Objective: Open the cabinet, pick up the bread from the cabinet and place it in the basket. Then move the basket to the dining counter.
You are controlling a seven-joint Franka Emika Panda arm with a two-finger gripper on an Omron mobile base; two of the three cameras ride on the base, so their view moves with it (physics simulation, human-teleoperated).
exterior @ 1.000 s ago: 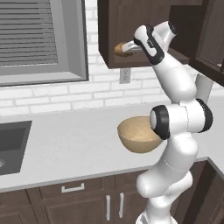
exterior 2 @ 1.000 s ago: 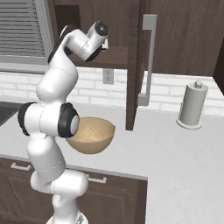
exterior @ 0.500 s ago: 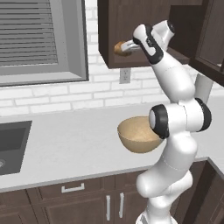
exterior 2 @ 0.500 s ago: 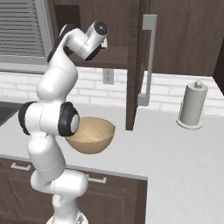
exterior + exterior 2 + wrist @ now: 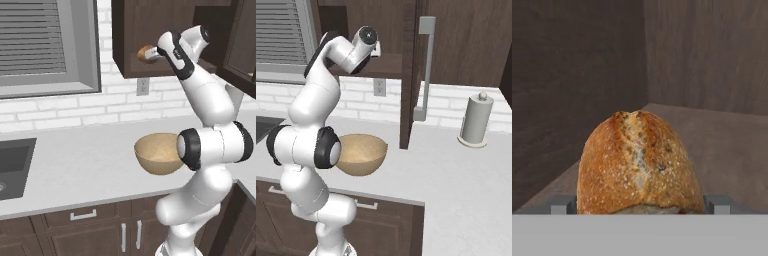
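pincer (image 5: 152,54): grasping bread (image 5: 639,162) | place: at cabinet (image 5: 130,35) mouth | basket (image 5: 155,152): on surface (image 5: 75,165) below

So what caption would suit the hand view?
Golden-brown bread held between the gripper fingertips inside the dark cabinet.

A grey-framed window with closed slatted blinds (image 5: 37,42) sits on the white brick wall (image 5: 75,107) at far left. Below it a dark sink (image 5: 12,165) is set into the light grey worktop (image 5: 80,170). A wall outlet (image 5: 142,86) sits on the brick. At far right a paper towel roll (image 5: 476,120) stands upright on the worktop. Dark lower cabinets with short silver handles (image 5: 82,215) run along the near edge
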